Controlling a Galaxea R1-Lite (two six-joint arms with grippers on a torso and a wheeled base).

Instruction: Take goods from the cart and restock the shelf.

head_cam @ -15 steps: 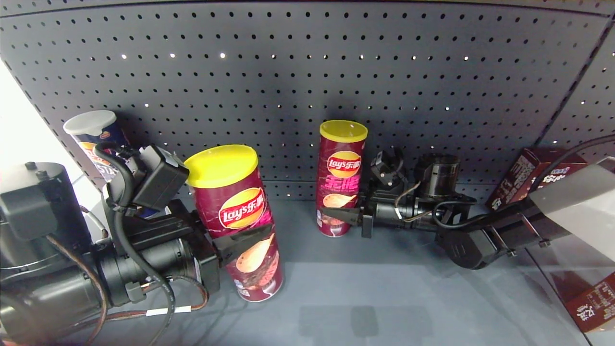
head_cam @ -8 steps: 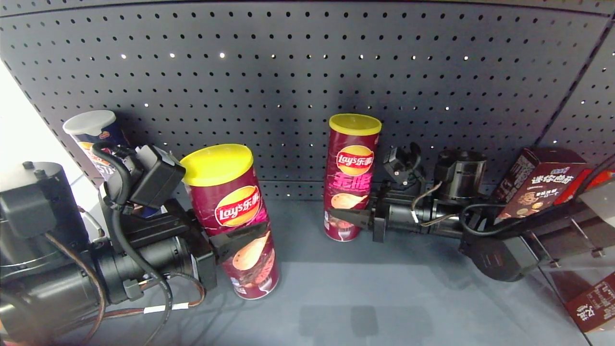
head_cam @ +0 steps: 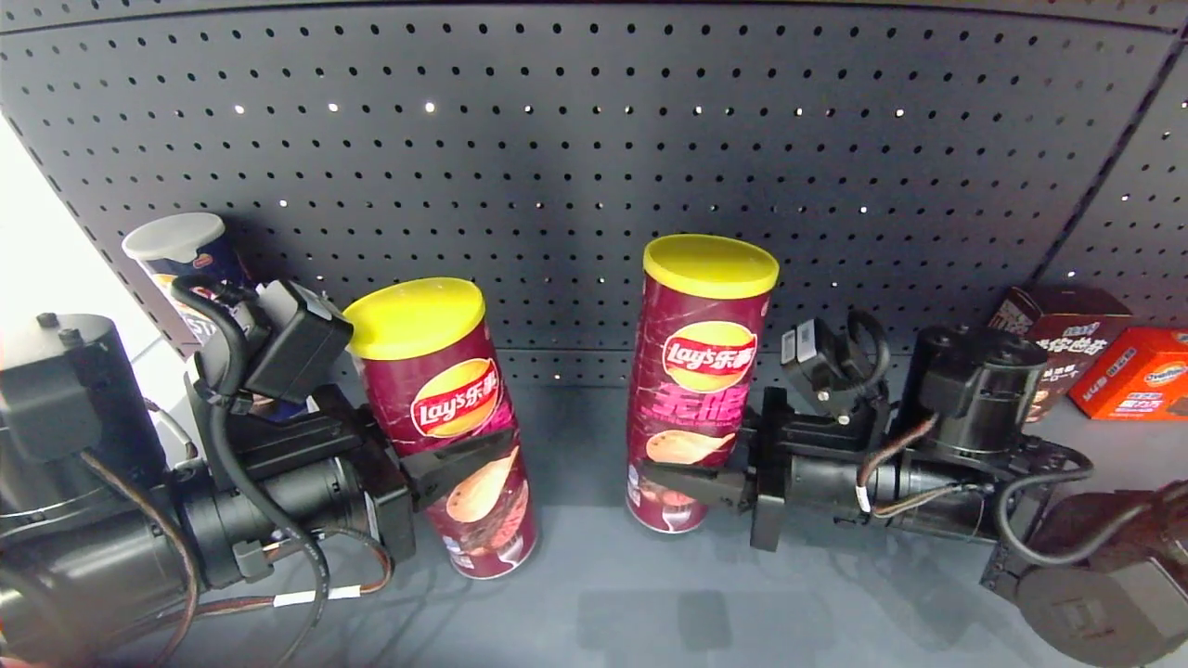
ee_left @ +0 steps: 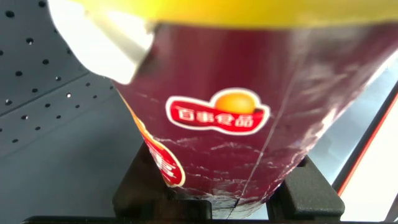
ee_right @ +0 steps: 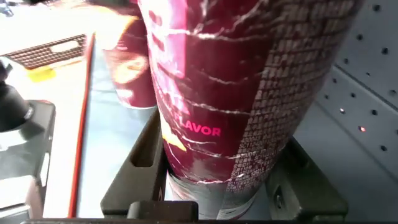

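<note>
Since the earlier frames, the right gripper [head_cam: 685, 482] has carried the right can [head_cam: 701, 380] forward and to your right, away from the pegboard panel [head_cam: 594, 139]. The left can [head_cam: 445, 427] has barely shifted.

1. Both grippers are pinching their cans low on the body. The left gripper [head_cam: 469, 462] holds its can tilted, with the base at the shelf floor [head_cam: 650, 603].
2. The step appears to be placement. Level each can and seat its base flat before you spread the fingers.
3. Withdraw straight back; the tall cans are likely to tip.

Both cans are capped with yellow lids, so their contents are hidden. The shelf also carries a white-lidded can [head_cam: 176, 246], a brown box [head_cam: 1058, 325] and an orange box [head_cam: 1137, 371].
</note>
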